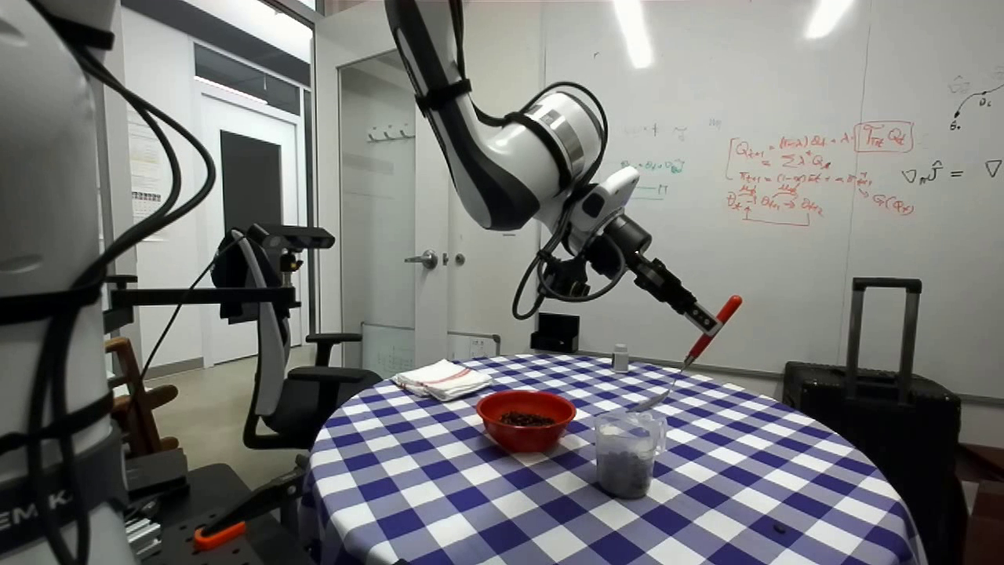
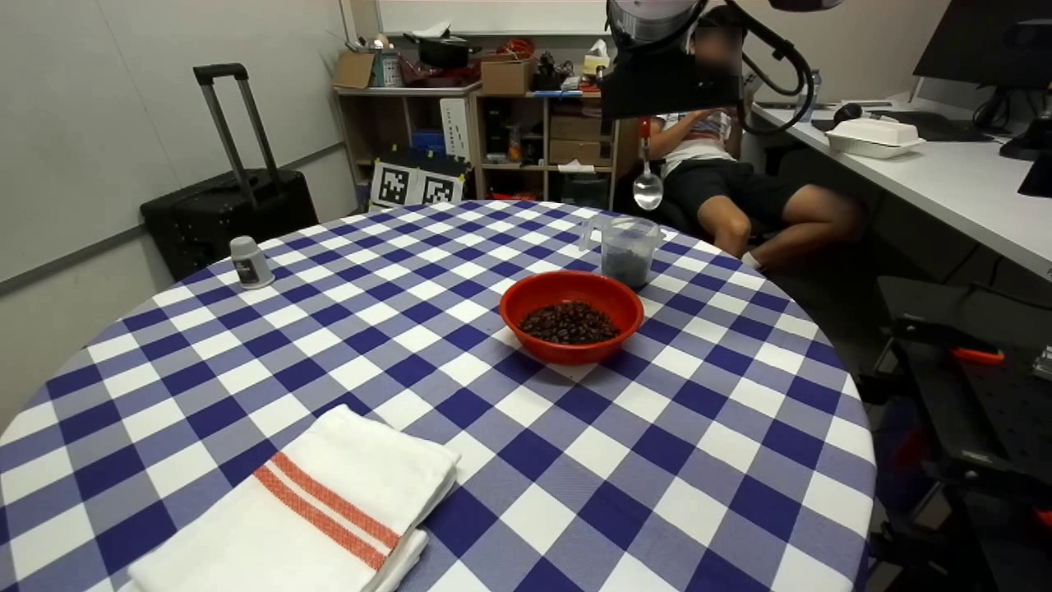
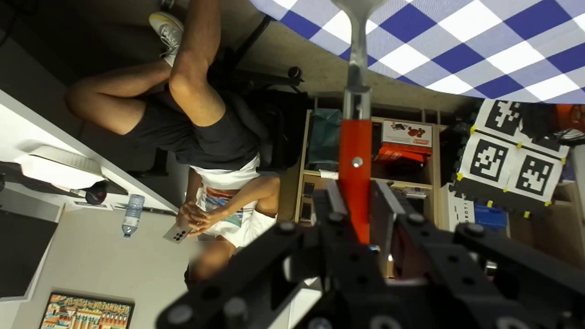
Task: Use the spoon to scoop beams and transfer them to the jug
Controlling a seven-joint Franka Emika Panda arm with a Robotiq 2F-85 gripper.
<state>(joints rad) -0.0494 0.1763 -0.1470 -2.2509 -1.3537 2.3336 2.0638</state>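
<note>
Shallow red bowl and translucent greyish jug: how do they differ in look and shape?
The shallow red bowl is opaque; the translucent greyish jug looks clearer above, darker below. The bowl is wide and low; the jug is narrower and taller. The jug has a side handle; the bowl shows none. Both stand upright on the blue-and-white checked tablecloth.

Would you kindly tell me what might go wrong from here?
The black two-fingered pincer grips the slender silver spoon by its red handle, so the spoon may twist when pushed into the dark beans. The translucent grey jug stands near the round red bowl, so a low swing might tip the jug.
</note>
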